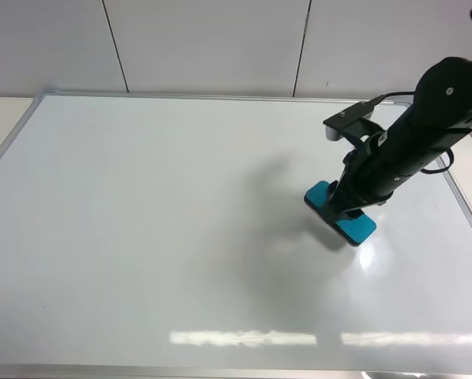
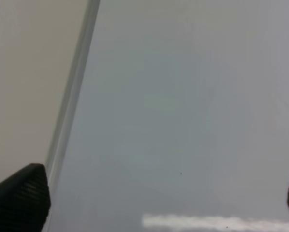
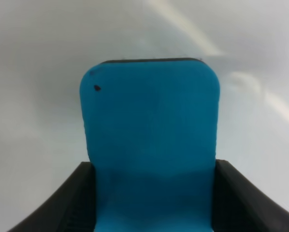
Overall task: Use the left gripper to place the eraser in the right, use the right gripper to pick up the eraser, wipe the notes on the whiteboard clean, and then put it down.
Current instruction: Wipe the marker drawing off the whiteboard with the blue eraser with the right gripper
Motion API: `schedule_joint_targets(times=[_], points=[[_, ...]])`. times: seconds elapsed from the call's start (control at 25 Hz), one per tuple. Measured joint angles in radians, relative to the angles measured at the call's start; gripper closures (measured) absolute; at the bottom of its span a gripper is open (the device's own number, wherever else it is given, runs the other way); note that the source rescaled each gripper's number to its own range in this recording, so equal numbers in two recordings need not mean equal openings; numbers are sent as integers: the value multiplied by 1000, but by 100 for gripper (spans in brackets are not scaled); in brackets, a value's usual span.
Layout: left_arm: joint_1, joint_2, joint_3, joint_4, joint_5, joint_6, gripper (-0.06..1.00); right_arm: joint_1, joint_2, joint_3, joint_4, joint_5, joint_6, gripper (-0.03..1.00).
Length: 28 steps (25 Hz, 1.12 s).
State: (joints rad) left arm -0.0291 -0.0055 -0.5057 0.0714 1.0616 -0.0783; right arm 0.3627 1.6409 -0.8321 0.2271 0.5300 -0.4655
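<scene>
The whiteboard (image 1: 141, 237) fills the view. Over its right part, the right gripper (image 1: 342, 207) has its jaws pinching the eraser (image 1: 359, 228) by its long sides, teal face up, a little above the whiteboard's surface. The left gripper (image 2: 156, 198) hangs above the whiteboard's edge, jaws spread wide.

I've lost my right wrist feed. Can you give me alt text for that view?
The right claw is shut on the teal eraser, clamping it from both sides. Glossy whiteboard fills the background, and no writing shows on it here.
</scene>
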Motion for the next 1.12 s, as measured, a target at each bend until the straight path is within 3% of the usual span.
schedule_joint_targets(times=[0.28,0.4,0.76,1.12], points=[[0,0,0,0,0,0,-6,-77,8,-16,-210,-67,278,97],[0,0,0,0,0,0,-6,-102,46,-16,-238,-108,339,97],[0,0,0,0,0,0,-6,-106,183,-35,-194,-211,364,97],[0,0,0,0,0,0,-6,-106,304,-247,-185,-120,367,97]])
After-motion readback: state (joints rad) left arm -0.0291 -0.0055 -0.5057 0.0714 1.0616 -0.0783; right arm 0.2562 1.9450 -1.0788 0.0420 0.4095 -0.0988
